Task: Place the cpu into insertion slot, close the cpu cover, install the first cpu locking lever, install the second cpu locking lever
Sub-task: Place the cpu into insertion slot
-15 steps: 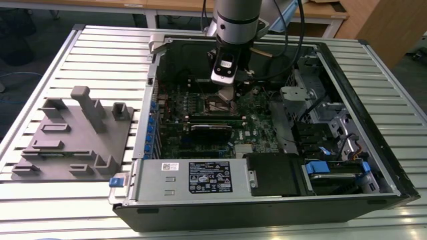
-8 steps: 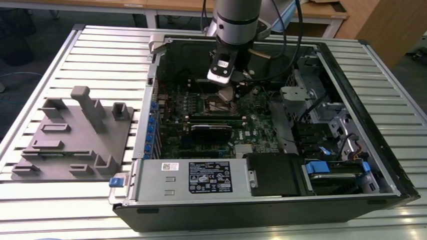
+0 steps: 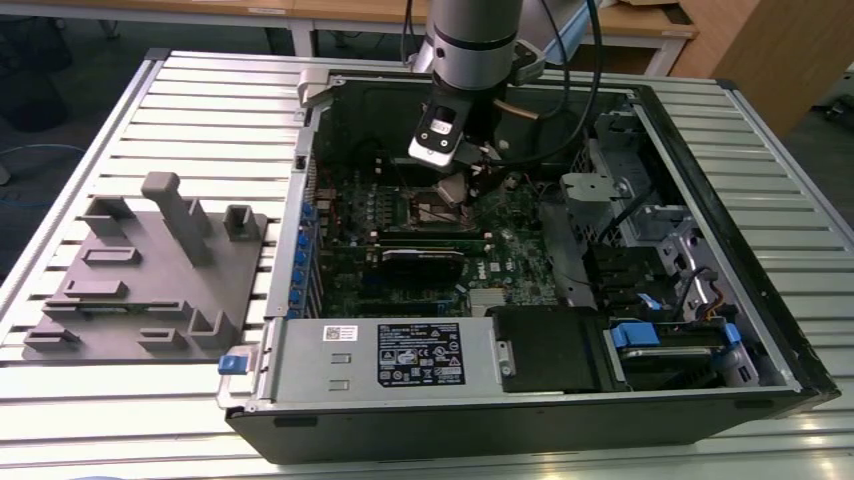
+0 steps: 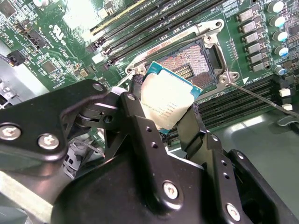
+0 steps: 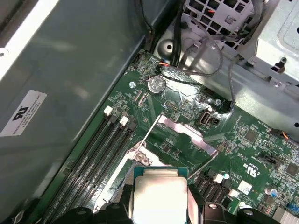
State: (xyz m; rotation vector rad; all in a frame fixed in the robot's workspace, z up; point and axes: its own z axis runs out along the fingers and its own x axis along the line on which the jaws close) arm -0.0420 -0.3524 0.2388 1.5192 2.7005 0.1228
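Arm (image 3: 474, 40) reaches down into the open computer case (image 3: 747, 200). The gripper (image 3: 470, 190) sits low over the green circuit board (image 3: 527, 255).

Gripper (image 4: 164, 109) is clenched on the cpu (image 4: 170, 95). The two black fingers (image 4: 189, 133) press on opposite edges of the chip, whose dull metal top faces the second wrist camera.

- The cpu is tilted and clear of the board, not yet seated.
- In the first wrist view the cpu (image 5: 160, 193) sits square between the finger ends of the gripper (image 5: 160, 207).

The insertion slot (image 4: 191, 63) lies just beyond the chip's far edge, close under the gripper tip. It is uncovered, with its pin field showing dark and speckled inside the silvery frame. In the exterior view the slot (image 3: 430, 212) is just beside the tip, toward the exterior view's left.

The cpu cover (image 5: 184, 129) stands swung open past the held chip, and green board shows through its cut-out middle. A thin lever rod (image 5: 148, 133) rises free beside the cover, not latched. A second rod (image 4: 261, 95) runs out beside the socket frame.

Long black memory slots (image 4: 140, 28) run on the far side of the socket from the gripper.

Outside the case, well away from the tool, a grey fixture block (image 3: 147, 270) sits on the slatted table (image 3: 200, 90).
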